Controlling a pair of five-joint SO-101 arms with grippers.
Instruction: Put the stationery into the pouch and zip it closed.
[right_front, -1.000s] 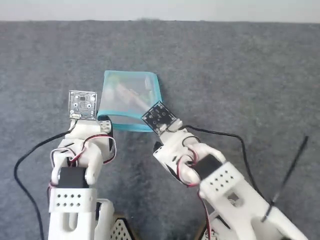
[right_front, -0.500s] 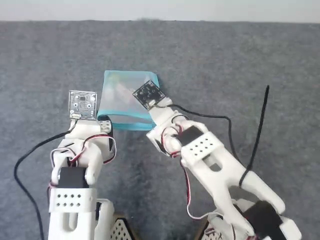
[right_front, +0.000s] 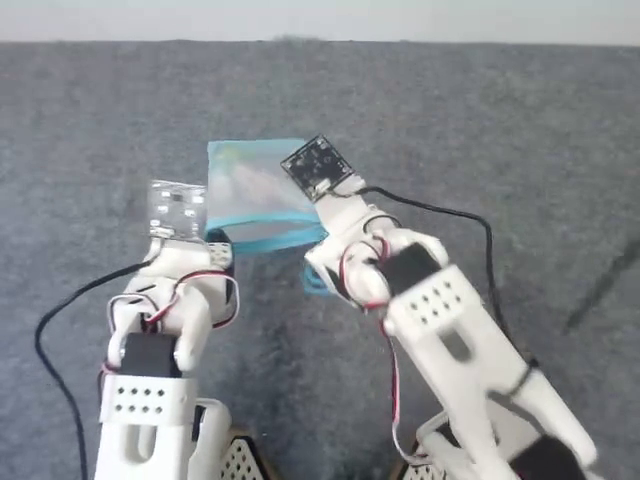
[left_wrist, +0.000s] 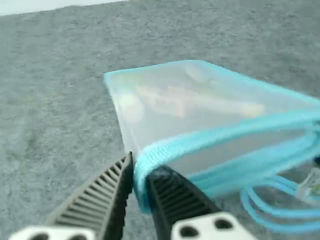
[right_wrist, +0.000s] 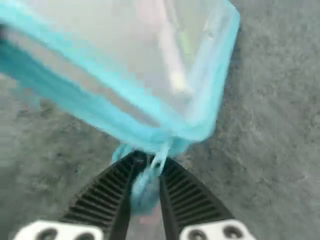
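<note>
The translucent pouch (right_front: 250, 190) with blue trim lies on the grey cloth between the two arms. Stationery (left_wrist: 167, 100) shows dimly through its wall, and also as pale sticks (right_wrist: 175, 55) in the right wrist view. My left gripper (left_wrist: 137, 187) is shut on the blue zipper edge at the pouch's (left_wrist: 200, 110) near-left corner. My right gripper (right_wrist: 145, 177) is shut on a blue zipper pull (right_wrist: 144, 187) hanging from the corner of the pouch (right_wrist: 150, 65). From above, the left gripper (right_front: 215, 243) and right gripper (right_front: 318, 262) sit at opposite ends of the near edge.
A thin blue cord loop (left_wrist: 272, 202) trails from the pouch's edge. Grey cloth (right_front: 480, 130) covers the whole table, with free room to the right and beyond the pouch. A black cable (right_front: 440, 215) runs along the right arm.
The right arm moved forward and slightly up, and its gripper closed on the zipper pull. The left arm shifted slightly to the right, still holding its corner.
</note>
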